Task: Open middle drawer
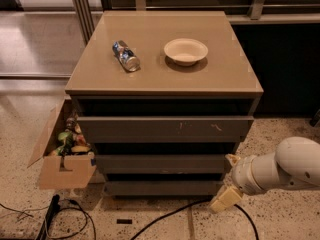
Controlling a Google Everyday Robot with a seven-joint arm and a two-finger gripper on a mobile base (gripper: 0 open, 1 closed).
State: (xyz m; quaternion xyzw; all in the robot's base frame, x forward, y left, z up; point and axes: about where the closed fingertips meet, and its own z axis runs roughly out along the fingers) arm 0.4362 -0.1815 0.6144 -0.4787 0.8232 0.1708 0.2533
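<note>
The middle drawer (162,163) is the plain grey-brown front between the taller scuffed top front (165,129) and the narrow bottom front (162,188). It looks pushed in; no tray shows. My gripper (228,180) hangs low at the cabinet's front right corner, just right of the middle drawer's right end. It is open and holds nothing. One cream finger (225,199) points down toward the floor; the other fingertip (232,159) is level with the middle drawer's front.
A crushed can (126,56) and a white bowl (185,50) sit on the cabinet top (225,79). An open cardboard box (62,156) of items stands at the cabinet's left. Black cables (165,219) run across the speckled floor in front.
</note>
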